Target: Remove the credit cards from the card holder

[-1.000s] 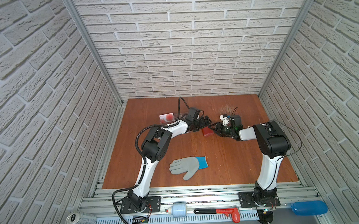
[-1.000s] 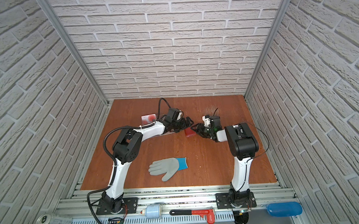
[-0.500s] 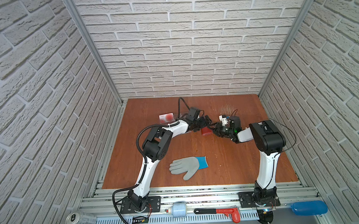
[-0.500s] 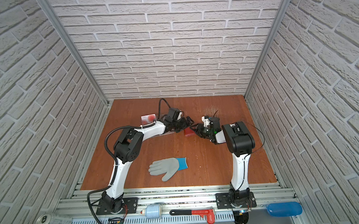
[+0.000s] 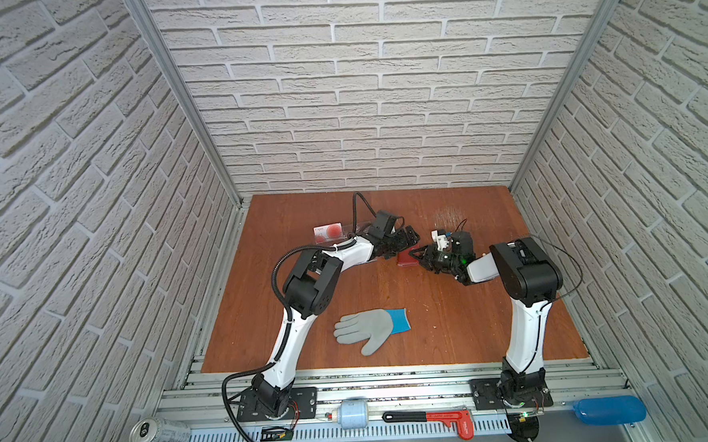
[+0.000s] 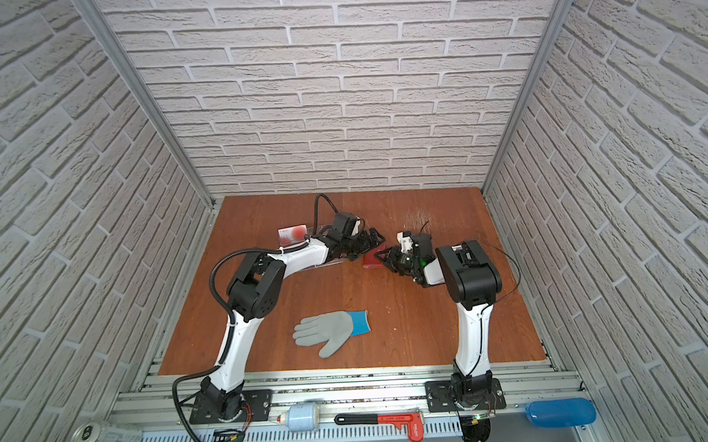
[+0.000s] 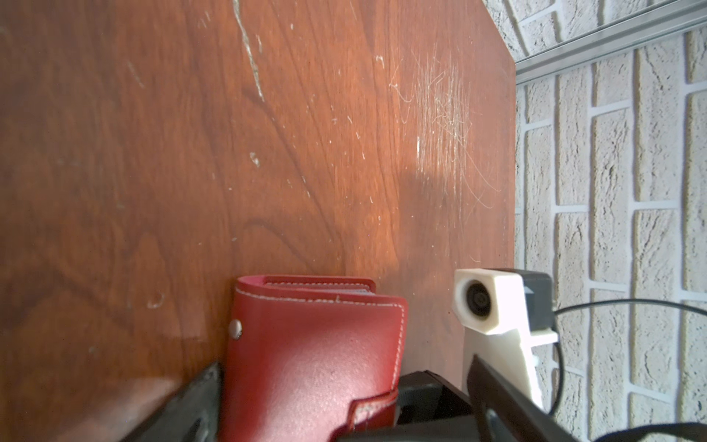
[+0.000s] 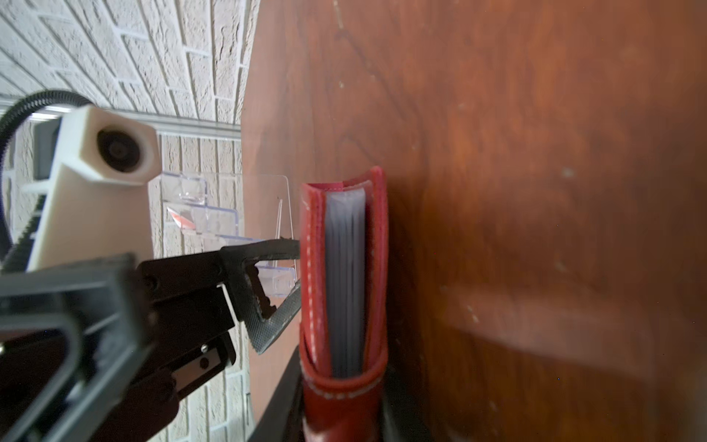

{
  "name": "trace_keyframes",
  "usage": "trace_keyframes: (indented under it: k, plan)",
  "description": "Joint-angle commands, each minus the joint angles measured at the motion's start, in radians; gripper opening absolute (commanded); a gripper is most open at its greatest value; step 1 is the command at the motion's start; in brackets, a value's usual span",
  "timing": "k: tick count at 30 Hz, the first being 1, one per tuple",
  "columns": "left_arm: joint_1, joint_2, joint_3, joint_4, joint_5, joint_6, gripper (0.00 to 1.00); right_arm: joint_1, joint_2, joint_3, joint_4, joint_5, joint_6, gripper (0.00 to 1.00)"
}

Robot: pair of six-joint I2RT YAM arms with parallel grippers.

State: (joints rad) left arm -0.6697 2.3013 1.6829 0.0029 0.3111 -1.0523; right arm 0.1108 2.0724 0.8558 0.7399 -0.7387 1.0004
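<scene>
The dark red card holder (image 5: 406,258) (image 6: 371,259) stands on edge on the wooden table, mid-back. It is folded, with its strap wrapped around one end. My right gripper (image 5: 419,256) (image 8: 340,413) is shut on that strap end, one jaw on each cover. Grey sleeve edges (image 8: 346,283) show between the covers; the credit cards are hidden inside. My left gripper (image 5: 411,240) (image 8: 296,273) is open, and its fingertips (image 8: 285,245) stand apart near one cover. In the left wrist view the card holder's flat cover (image 7: 313,352) fills the space at the jaws.
A clear acrylic stand (image 8: 229,214) holding a white card with red circles (image 5: 328,231) sits behind the left arm. A grey and blue glove (image 5: 370,327) lies front centre. A can (image 5: 159,434), a red wrench (image 5: 433,418) and a blue bottle (image 5: 609,410) lie along the front rail.
My right gripper has stayed at the card holder and its jaws have closed on the strap end. The left gripper has stayed open beside the holder.
</scene>
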Motion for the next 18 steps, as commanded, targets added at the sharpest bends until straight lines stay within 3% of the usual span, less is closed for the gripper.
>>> trace_keyframes:
  k: [1, 3, 18]
  plan:
    - [-0.008, 0.002, 0.029, 0.023, 0.034, 0.007, 0.98, 0.016, -0.007, -0.013, 0.002, -0.004, -0.005, 0.13]
    - [-0.003, -0.016, 0.032, 0.013, 0.031, 0.026, 0.98, 0.016, -0.023, -0.019, 0.001, -0.007, -0.005, 0.07]
    - [0.070, -0.221, -0.038, 0.072, 0.109, 0.136, 0.98, -0.007, -0.321, -0.002, -0.270, -0.020, -0.130, 0.06]
